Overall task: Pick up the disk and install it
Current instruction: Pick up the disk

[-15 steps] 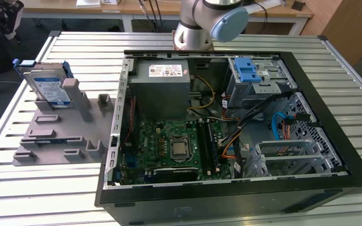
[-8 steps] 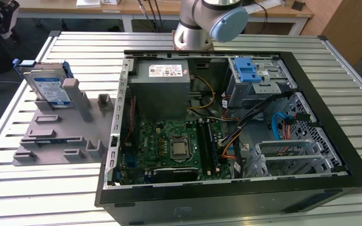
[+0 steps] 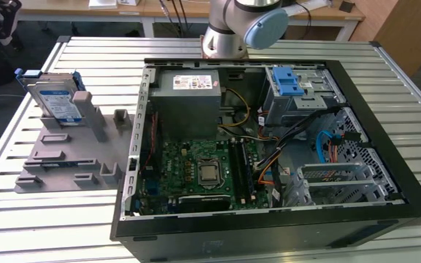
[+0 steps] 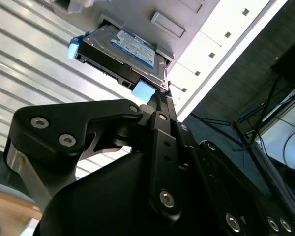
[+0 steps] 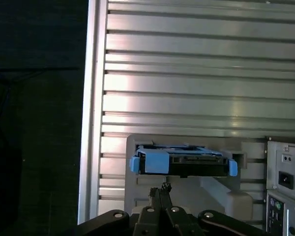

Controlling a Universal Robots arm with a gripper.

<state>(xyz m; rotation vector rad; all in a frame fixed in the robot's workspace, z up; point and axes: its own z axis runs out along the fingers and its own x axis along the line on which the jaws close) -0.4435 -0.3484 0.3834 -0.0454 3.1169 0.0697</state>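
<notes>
The disk (image 3: 55,98) is a silver hard drive with a white-and-blue label and a blue bracket. It stands on edge in the grey plastic stand (image 3: 57,159) at the exterior view's left. Both wrist views look along my gripper at the disk (image 4: 132,46) (image 5: 187,162). My gripper (image 5: 163,189) (image 4: 157,98) is shut with nothing held. Its tips point at the blue bracket tab (image 4: 142,91) and sit well clear of that tab.
An open computer case (image 3: 269,153) lies on the slatted metal table (image 3: 94,60), with a motherboard, a power supply box and cables inside. A drive cage with a blue latch (image 3: 287,82) sits at its far corner. The arm's base (image 3: 225,38) stands behind the case. The table's edge (image 5: 91,123) runs beside the stand.
</notes>
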